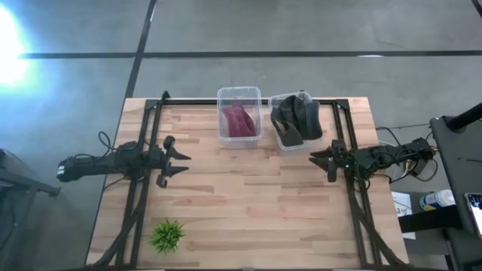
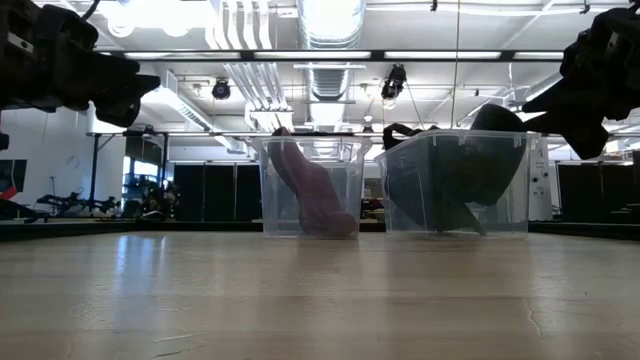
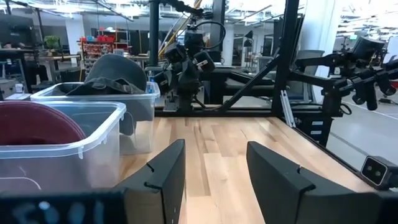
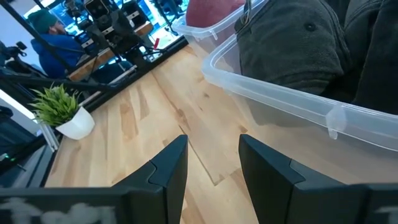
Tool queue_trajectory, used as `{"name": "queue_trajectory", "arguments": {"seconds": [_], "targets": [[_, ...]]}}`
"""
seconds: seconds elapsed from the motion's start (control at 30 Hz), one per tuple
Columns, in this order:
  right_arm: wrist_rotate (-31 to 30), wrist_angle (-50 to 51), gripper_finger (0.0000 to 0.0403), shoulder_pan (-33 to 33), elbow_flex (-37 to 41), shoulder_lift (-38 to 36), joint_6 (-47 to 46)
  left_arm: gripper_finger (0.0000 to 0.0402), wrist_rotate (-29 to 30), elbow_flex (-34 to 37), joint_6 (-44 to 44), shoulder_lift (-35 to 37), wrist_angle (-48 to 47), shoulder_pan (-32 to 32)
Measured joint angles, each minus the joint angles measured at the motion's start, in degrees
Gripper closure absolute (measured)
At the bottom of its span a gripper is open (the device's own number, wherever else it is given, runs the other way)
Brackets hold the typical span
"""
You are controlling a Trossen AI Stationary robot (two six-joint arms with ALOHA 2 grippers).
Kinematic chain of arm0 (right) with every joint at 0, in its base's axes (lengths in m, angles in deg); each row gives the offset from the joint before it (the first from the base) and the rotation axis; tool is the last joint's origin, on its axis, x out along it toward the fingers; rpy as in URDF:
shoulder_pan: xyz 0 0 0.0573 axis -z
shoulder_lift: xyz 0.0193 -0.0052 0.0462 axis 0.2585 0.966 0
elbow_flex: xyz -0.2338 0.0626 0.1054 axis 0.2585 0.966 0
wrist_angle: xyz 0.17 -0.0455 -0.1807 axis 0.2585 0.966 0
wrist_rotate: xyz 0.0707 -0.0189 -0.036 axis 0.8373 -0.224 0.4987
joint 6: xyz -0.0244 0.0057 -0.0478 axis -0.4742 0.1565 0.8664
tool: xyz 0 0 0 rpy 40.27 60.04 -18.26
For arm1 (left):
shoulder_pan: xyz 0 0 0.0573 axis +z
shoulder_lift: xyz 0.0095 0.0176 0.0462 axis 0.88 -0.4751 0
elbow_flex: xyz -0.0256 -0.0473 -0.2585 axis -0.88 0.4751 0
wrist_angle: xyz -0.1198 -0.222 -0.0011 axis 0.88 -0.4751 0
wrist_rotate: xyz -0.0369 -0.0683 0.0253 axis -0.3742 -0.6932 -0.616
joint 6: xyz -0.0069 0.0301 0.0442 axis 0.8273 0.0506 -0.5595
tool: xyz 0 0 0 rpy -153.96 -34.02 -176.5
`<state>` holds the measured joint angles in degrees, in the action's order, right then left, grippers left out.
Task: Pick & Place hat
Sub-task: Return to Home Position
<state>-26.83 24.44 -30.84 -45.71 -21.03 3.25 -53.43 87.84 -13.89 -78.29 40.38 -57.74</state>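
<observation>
A dark grey hat (image 1: 296,119) sits in the right clear bin (image 1: 280,140) at the table's far side, its crown rising above the rim (image 2: 455,185) (image 3: 115,70) (image 4: 292,46). A maroon hat (image 1: 239,120) lies in the left clear bin (image 1: 239,91) beside it (image 2: 312,195) (image 3: 34,124). My left gripper (image 1: 181,162) hovers open over the table's left part, pointing right (image 3: 214,171). My right gripper (image 1: 318,157) hovers open at the table's right, just near of the grey hat's bin (image 4: 211,165). Neither touches anything.
A small green plant in a white pot (image 1: 166,235) stands near the table's near-left corner (image 4: 62,112). A black frame (image 1: 151,124) runs along the table's left, far and right sides. Bare wood (image 1: 248,203) lies between the grippers. A person in blue (image 4: 50,37) shows beyond the table.
</observation>
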Motion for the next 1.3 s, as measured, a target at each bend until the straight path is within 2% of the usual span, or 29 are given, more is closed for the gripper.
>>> {"name": "queue_trajectory", "arguments": {"seconds": [1.3], "targets": [[0.0, 0.0, 0.0262, 0.0, 0.01, 0.0, 0.01, 0.0237, -0.04, 0.07, 1.84, -0.63, 0.67, 0.0]]}}
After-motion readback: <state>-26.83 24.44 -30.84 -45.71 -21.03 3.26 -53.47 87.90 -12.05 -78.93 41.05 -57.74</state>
